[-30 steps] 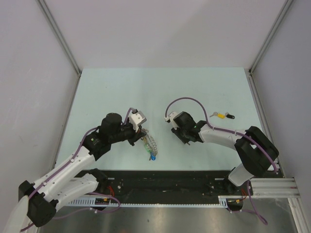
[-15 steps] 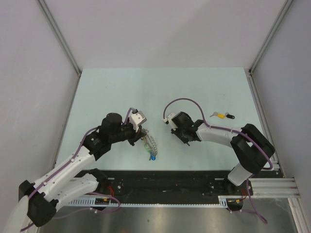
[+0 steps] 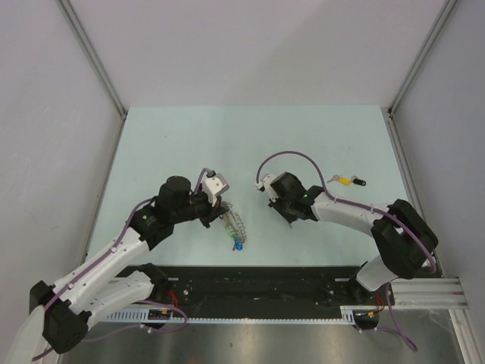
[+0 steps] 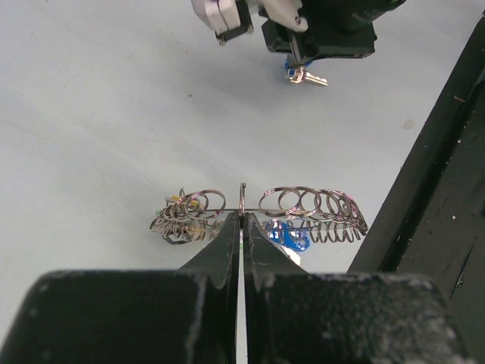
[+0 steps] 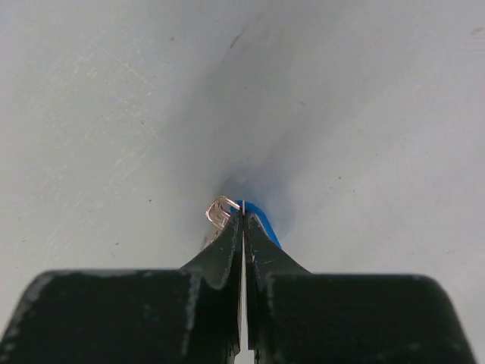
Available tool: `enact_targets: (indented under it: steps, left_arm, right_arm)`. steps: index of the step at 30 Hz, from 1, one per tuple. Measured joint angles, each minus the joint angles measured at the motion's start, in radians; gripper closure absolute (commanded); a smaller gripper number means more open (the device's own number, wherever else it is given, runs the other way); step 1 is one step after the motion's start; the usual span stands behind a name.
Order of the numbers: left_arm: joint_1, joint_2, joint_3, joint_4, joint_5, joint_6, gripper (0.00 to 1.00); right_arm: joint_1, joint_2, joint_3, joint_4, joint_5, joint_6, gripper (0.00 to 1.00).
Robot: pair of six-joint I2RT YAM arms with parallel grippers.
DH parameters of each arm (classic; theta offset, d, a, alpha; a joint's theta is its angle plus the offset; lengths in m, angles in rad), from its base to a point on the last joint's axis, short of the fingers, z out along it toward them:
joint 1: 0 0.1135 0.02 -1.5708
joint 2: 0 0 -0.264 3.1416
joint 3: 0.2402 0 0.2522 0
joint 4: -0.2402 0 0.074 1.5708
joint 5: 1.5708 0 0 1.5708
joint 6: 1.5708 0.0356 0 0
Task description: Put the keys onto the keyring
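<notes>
The keyring (image 4: 254,212) is a grey ring strung with small wire loops; a blue-headed key (image 4: 289,236) hangs under it. My left gripper (image 4: 242,220) is shut on the keyring's thin ring wire, holding it well above the table; it shows from above (image 3: 233,224) too. My right gripper (image 5: 242,214) is shut on a blue-headed key (image 5: 261,220) with a small silver loop (image 5: 220,211), low over the table. That gripper (image 3: 286,216) sits right of the keyring. A yellow-headed key (image 3: 343,180) and a black-headed key (image 3: 358,182) lie at the right.
A black rail (image 3: 258,280) runs along the table's near edge, close to the keyring (image 4: 432,174). Grey walls with metal posts (image 3: 91,57) enclose the table on three sides.
The right gripper has shifted slightly up with its blue key. The left arm and keyring have not moved.
</notes>
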Motion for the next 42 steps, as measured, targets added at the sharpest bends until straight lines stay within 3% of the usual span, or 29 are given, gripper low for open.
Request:
enact_targets:
  steps: [8, 22, 31, 42]
  left_arm:
    - [0.0, 0.005, 0.029, -0.009, 0.089, 0.051, 1.0]
    - [-0.005, 0.201, 0.348, -0.083, 0.377, 0.375, 1.0]
    - [-0.016, 0.313, 0.408, -0.184, 0.404, 0.48, 1.0]
    - [-0.048, 0.171, 0.283, -0.153, 0.393, 0.495, 1.0]
  right_arm:
    - [0.014, -0.24, 0.002, -0.019, -0.037, 0.003, 1.0]
    - [0.116, -0.671, 0.004, -0.023, -0.147, -0.056, 1.0]
    - [0.118, -0.703, 0.01, 0.023, -0.254, -0.096, 1.0]
    - [0.133, -0.654, 0.01, 0.061, -0.336, -0.136, 1.0]
